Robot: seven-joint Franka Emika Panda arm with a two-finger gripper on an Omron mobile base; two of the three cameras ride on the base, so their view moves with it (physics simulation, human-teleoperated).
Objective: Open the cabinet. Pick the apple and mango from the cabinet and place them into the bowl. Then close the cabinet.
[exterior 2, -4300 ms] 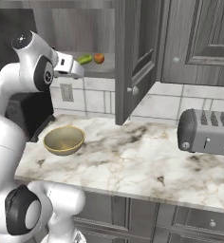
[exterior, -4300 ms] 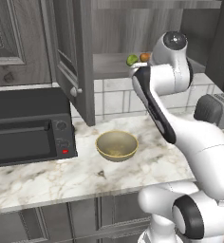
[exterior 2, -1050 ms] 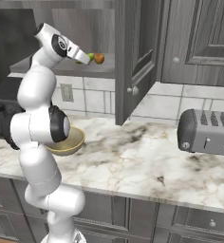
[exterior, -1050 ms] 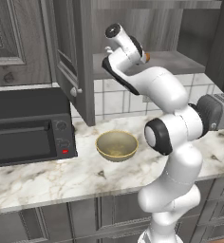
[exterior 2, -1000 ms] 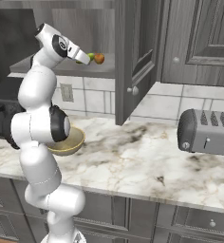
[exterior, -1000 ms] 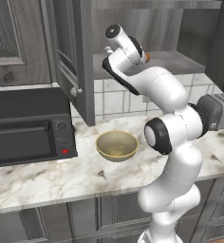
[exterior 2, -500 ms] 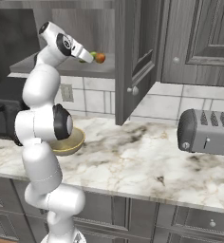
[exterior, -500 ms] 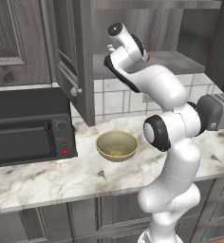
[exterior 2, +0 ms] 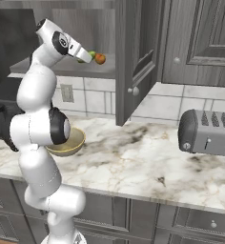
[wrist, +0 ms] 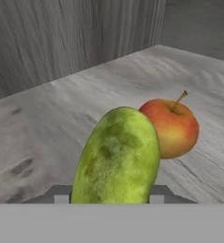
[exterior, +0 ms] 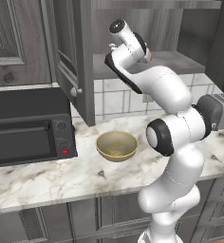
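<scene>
Hand view puts the mango (wrist: 117,159) closest of all, directly ahead of the hand (wrist: 109,197) and rising between its 2 dark fingertips (wrist: 61,195), which sit low on either side of the fruit. The tips flank the mango closely, but whether they press on its skin cannot be told, so the hand's state is not settled. Just beyond the mango and a little to its right lies the apple (wrist: 172,126), orange-red with a short stem, touching or nearly touching the green fruit. Both rest on the grey wood-grain shelf of the cabinet (wrist: 76,42), whose back wall and corner stand farther ahead.

From the right base view, the hand (exterior 2: 88,58) reaches into the open cabinet (exterior 2: 133,52) at shelf height, with the mango (exterior 2: 91,54) at its tip and the apple (exterior 2: 100,58) just past it. From the left base view, the arm's upper link hides the hand; the cabinet (exterior: 73,57) door stands swung open.

Well below the hand, on the marble surface (exterior 2: 148,157), sits the bowl (exterior: 116,144), near the arm's lower joints. A black microwave oven (exterior: 28,128) stands beside the bowl, and a toaster (exterior 2: 207,133) sits far off on the other side.
</scene>
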